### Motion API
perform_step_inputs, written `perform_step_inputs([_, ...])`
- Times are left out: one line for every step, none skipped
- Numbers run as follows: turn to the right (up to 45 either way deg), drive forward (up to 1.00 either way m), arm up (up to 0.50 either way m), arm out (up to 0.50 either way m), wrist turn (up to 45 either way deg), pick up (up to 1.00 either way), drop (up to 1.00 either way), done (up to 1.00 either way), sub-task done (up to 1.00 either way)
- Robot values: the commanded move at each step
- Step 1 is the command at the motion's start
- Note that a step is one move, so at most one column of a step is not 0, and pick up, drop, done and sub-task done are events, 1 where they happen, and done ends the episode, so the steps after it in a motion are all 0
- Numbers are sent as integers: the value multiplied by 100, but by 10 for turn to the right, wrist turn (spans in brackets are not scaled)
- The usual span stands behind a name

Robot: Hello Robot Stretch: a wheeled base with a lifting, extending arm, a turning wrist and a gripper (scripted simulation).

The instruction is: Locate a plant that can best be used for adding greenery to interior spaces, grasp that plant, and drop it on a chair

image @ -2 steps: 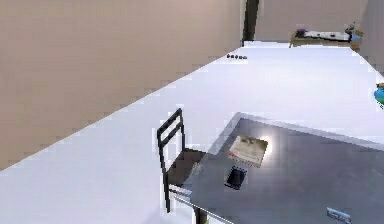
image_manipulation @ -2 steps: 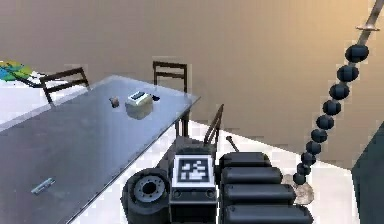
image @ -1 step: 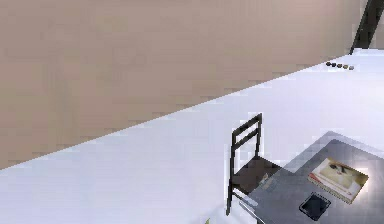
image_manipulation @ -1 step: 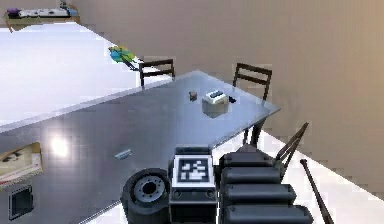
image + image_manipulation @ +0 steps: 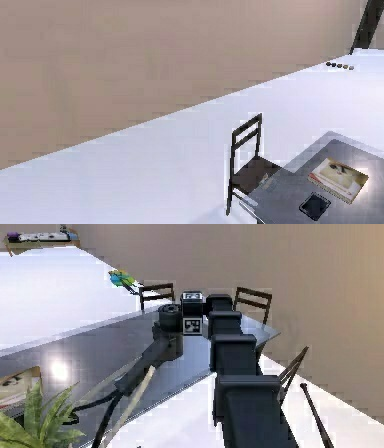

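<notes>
While the arm (image 5: 236,354) is sticking out over the table (image 5: 100,339), the plant (image 5: 40,419) is sitting at the table's near end, beside a book (image 5: 12,384). The gripper (image 5: 130,389) is hanging above the table, just past the plant. I cannot tell if its fingers (image 5: 145,364) are apart or together, or if it is holding anything. A chair (image 5: 253,304) is standing at the table's far end.

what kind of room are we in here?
Probably a dining area: a long glossy table with dark wooden chairs drawn up along it, and a book lying on top. A leafy plant sits at the arm side view's bottom left.
</notes>
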Motion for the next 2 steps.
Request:
perform_step_inputs([0,0,0,0,390,0,0,0,0])
perform_step_inputs([0,0,-40,0,0,0,0,0,0])
